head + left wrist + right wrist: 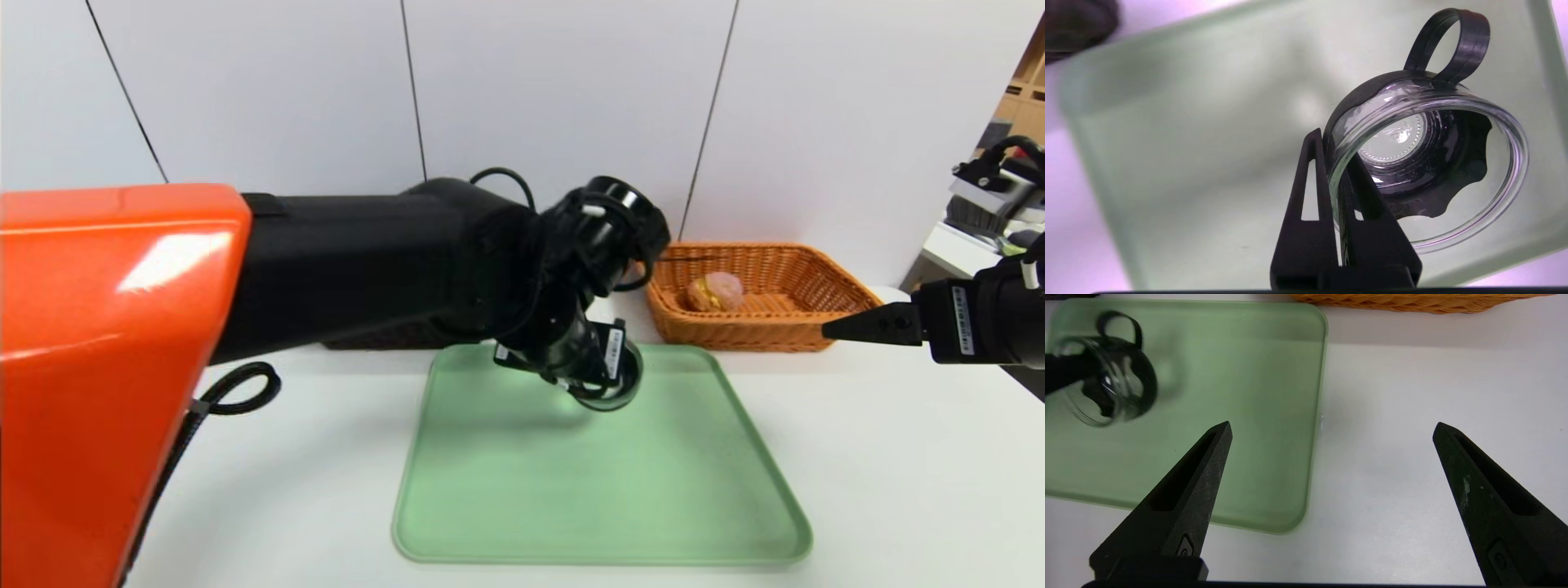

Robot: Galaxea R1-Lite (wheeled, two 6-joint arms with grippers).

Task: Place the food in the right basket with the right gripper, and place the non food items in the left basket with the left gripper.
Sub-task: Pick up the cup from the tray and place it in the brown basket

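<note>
My left gripper (1333, 152) is shut on the side wall of the black-rimmed clear glass dish (1429, 163), one finger inside the glass and one outside. The dish hangs tilted above the green tray (1188, 143), its loop tab (1455, 38) pointing away. From the head view, the left gripper (592, 384) and the dish (624, 385) are over the tray's far edge. The pinkish-brown bun (715, 292) lies in the orange basket (816, 282). My right gripper (849, 327) stands open beside that basket, over bare table (1392, 477), nothing between its fingers (1208, 465).
The dark brown basket (384, 336) is mostly hidden behind my left arm; its corner shows in the left wrist view (1073, 24). The green tray (571, 490) fills the table's middle. A shelf with clutter (992, 196) stands at the far right.
</note>
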